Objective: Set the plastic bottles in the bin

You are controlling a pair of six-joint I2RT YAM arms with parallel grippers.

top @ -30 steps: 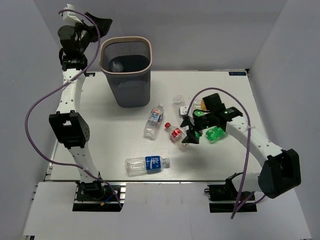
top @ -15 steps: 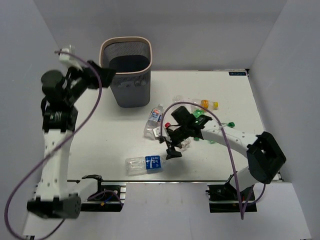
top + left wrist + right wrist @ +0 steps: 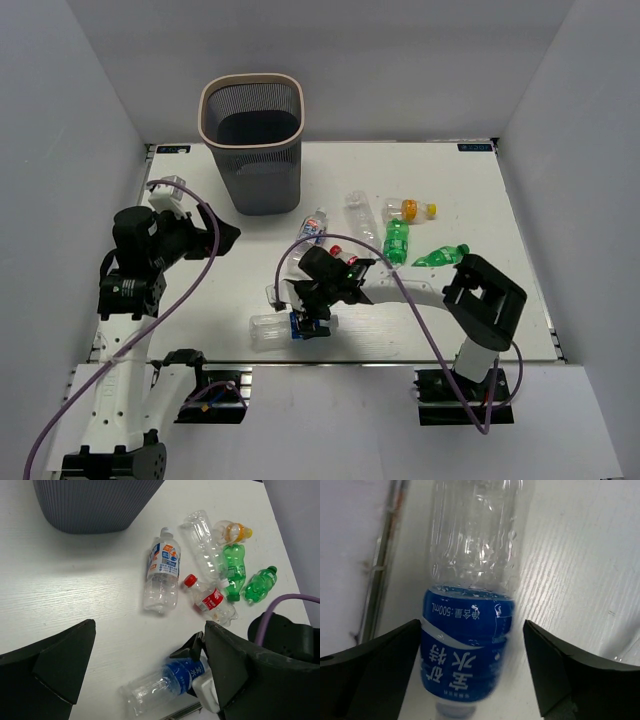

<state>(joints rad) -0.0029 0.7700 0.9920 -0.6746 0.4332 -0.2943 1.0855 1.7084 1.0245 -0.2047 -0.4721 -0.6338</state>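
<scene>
Status: right gripper (image 3: 310, 322) (image 3: 471, 625) sits low over the blue bottle (image 3: 280, 330) (image 3: 467, 645). That bottle lies flat on the table (image 3: 480, 200), nearer our bases than the bin (image 3: 255, 175), slightly to its right and well apart from it. Jaws are apart, one finger (image 3: 370, 665) on each side of the blue label. We cannot tell from the wrist view whether the pads touch the plastic. The clear, unlabelled end of the bottle sticks out past the fingers.

Left gripper (image 3: 222, 237) (image 3: 150, 626) hangs in the air, nearer us than the bin and a little to its left. Its jaws are wide apart and hold nothing.

Six more bottles lie on the table, all to the right of the bin and nearer than it, none touching it:
- white-label bottle (image 3: 308, 240) (image 3: 162, 572) is closest, just off the bin's near right corner
- red bottle (image 3: 210, 599) comes next outward, partly hidden by the right arm in the top view
- clear bottle (image 3: 360, 215) (image 3: 202, 535), orange-cap bottle (image 3: 405, 209) (image 3: 231, 531) and green bottle (image 3: 396, 240) (image 3: 234, 570) are bunched close together farther right
- second green bottle (image 3: 440, 256) (image 3: 259, 584) is farthest from the bin

The bin stands upright. Its inside is dark, so we cannot tell what it holds.
</scene>
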